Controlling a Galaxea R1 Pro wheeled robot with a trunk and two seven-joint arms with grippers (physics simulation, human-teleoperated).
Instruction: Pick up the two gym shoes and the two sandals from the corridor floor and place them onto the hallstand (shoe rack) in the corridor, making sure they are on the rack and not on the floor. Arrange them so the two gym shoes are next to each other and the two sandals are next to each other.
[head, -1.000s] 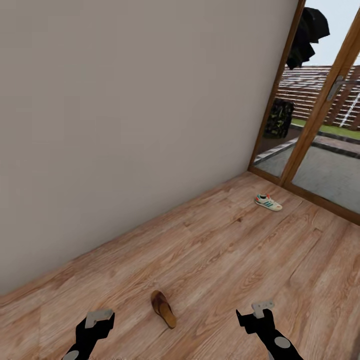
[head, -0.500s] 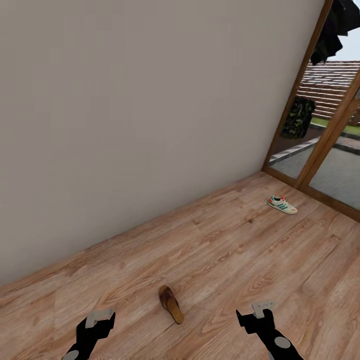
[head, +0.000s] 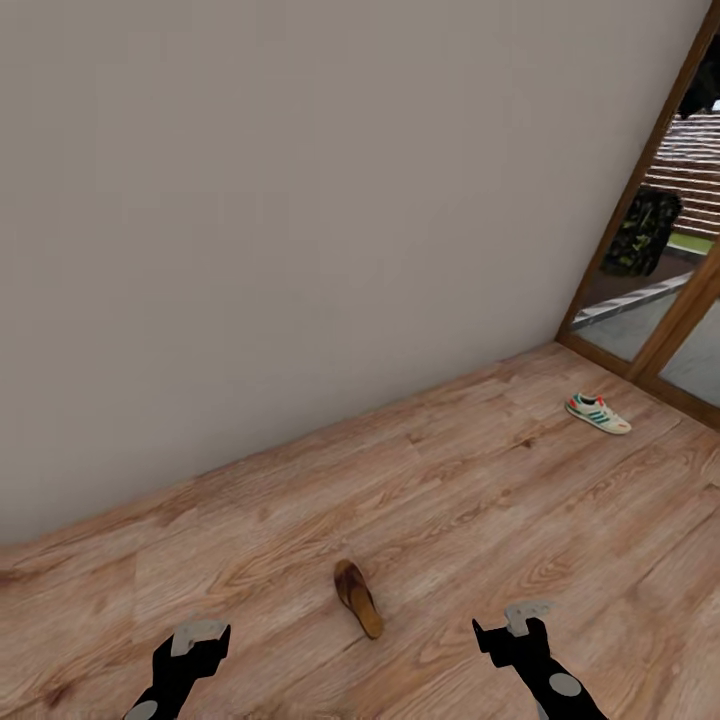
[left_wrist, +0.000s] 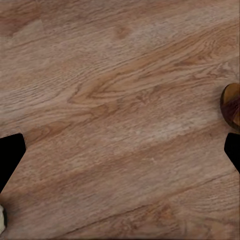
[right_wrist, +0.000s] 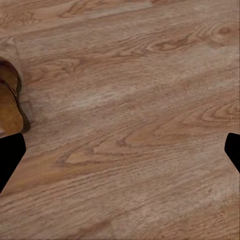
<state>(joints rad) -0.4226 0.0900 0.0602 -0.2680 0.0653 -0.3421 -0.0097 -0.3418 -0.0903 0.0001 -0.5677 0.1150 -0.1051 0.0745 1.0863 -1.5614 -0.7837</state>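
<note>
Two shoes lie on the floor (head: 450, 500) in the head view. One brown sandal (head: 358, 598) rests near the bottom of the head view, between the two arms and a little ahead of them, its length running roughly away from the robot. One white sneaker (head: 598, 413) with green stripes sits well apart from it, far to the right, close to the wooden door frame (head: 640, 200) and its glass. A plain grey wall (head: 300, 220) meets the planks along a slanted line.

Both arms hang low over bare planks. The left gripper (head: 190, 640) is spread wide and holds nothing; in its wrist view the dark fingertips (left_wrist: 10, 155) sit at opposite edges, with the sandal's end (left_wrist: 231, 105) showing just beside one of them. The right gripper (head: 515, 625) is likewise spread and empty; its wrist view shows fingertips (right_wrist: 10, 155) far apart and part of the sandal (right_wrist: 11, 102) near one, with the tan footbed visible.
</note>
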